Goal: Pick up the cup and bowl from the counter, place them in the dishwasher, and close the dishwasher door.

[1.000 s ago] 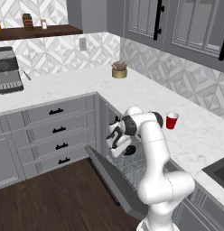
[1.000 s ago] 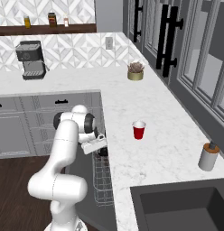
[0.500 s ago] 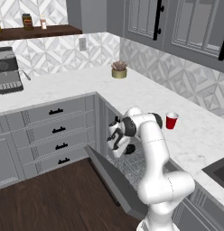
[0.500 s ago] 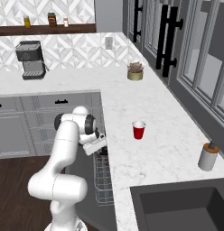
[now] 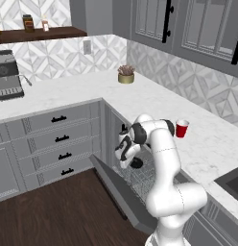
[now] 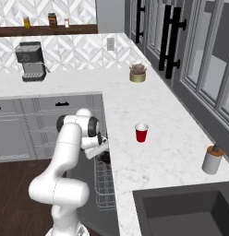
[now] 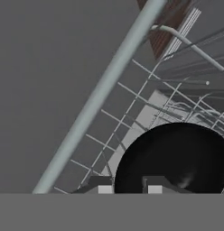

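The glossy black bowl (image 7: 177,158) lies in the grey wire rack (image 5: 140,175) of the dishwasher, also seen as a dark bowl (image 5: 136,163) (image 6: 105,158) under the hand. My gripper (image 7: 128,188) is low in the rack (image 6: 103,184), its fingertips a little apart astride the bowl's near rim. From the base views my gripper (image 5: 126,159) (image 6: 103,150) reaches down below the counter's edge. The red cup (image 5: 181,129) (image 6: 141,132) stands upright on the white counter (image 5: 207,144) (image 6: 153,106), apart from the arm. The dishwasher door (image 5: 121,197) hangs open.
A coffee machine (image 5: 8,74) (image 6: 31,60) and a potted plant (image 5: 125,74) (image 6: 137,73) stand at the back of the counter. A soap dispenser (image 6: 212,159) is beside the sink (image 6: 190,212). Grey drawers (image 5: 58,139) flank the dishwasher.
The arm has stayed low in the rack with the bowl under the hand. The cup has not moved.
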Robot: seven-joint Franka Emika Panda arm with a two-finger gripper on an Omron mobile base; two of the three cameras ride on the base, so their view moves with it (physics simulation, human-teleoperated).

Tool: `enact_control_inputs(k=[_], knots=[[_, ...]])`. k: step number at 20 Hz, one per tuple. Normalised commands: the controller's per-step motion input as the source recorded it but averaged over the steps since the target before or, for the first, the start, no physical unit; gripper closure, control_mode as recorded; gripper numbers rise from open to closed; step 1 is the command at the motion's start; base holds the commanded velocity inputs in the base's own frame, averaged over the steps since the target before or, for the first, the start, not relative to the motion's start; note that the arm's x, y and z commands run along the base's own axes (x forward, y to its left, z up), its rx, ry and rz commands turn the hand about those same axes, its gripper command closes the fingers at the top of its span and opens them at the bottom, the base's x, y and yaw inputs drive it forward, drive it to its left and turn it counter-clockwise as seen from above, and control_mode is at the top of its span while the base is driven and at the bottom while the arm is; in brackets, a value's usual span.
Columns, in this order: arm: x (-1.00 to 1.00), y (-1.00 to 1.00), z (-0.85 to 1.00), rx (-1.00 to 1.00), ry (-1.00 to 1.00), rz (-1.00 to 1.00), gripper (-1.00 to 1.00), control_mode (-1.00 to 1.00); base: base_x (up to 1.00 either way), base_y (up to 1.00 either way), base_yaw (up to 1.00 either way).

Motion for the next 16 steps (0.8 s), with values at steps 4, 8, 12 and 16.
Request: enact_control_inputs(k=[4, 8, 12, 16], knots=[[-0.48, 0.37, 0.18, -0.01, -0.13, 0.00, -1.00, -1.00, 0.00, 0.00, 0.00], [-0.80, 0.43, 0.76, -0.08, -0.27, 0.00, -1.00, -1.00, 0.00, 0.00, 0.00], [-0.57, 0.21, 1.00, -0.04, -0.13, -0.05, -1.00, -1.00, 0.00, 0.00, 0.00], [-0.76, 0.00, 1.00, 0.00, -0.06, -0.20, -1.00, -1.00, 0.00, 0.00, 0.00]])
